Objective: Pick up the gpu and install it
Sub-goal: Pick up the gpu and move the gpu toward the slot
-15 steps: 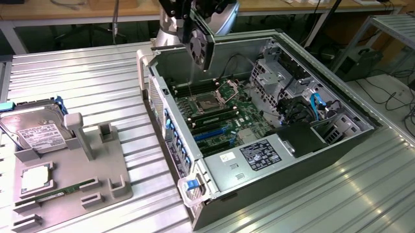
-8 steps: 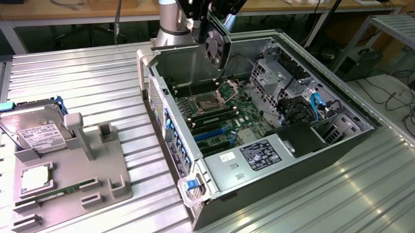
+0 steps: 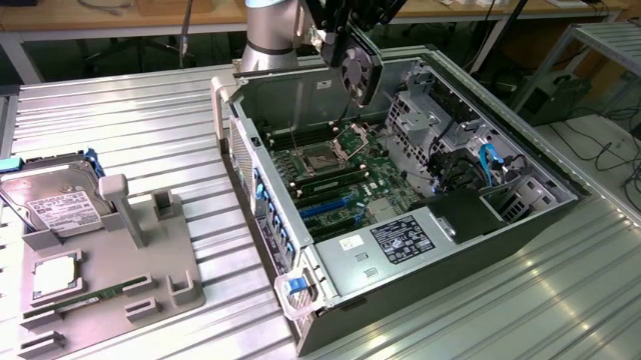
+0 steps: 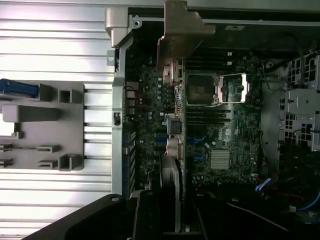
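Up over the open PC case [image 3: 541,225], the gripper [image 3: 346,31] has its black fingers [image 3: 323,19] pinched on the top edge of the gpu [image 3: 359,71]. The card hangs on edge in the air, clear of the green motherboard [image 3: 341,169] below. It's thin and flat, with a dark face, a round fan and a silver bracket [image 4: 182,30] at one end. The silver arm [image 3: 269,30] stands upright behind the case. The hard drive [image 3: 55,199] sits well apart on a grey plastic tray [image 3: 150,262].

We're seeing a smooth, silver-grey cylindrical arm [image 3: 266,30] with a darker seam ringing it, and now the gripper [image 3: 346,31]: matte black, angular, all slanted bars.
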`<state>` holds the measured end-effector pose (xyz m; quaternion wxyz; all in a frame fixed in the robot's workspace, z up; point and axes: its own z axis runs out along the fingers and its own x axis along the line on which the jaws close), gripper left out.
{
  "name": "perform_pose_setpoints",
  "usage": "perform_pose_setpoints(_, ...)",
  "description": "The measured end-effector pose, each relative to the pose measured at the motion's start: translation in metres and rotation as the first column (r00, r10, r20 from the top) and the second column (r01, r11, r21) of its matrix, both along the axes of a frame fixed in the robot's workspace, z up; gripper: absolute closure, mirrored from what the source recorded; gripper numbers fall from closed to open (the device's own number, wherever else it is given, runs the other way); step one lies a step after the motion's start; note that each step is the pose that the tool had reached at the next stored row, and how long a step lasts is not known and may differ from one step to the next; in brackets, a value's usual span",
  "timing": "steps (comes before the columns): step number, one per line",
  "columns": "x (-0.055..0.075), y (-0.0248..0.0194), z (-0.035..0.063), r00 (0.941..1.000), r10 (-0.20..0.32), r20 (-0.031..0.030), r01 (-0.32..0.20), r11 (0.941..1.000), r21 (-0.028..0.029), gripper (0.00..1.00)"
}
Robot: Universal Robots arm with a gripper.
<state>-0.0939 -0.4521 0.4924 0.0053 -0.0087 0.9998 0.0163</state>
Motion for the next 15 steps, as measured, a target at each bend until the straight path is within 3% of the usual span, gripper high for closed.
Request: perform_pose_setpoints(15,0.048,0.0000,-0.0069,0.9999,-0.016,0.0004,0.016,0.9999,-0.0001,0.72)
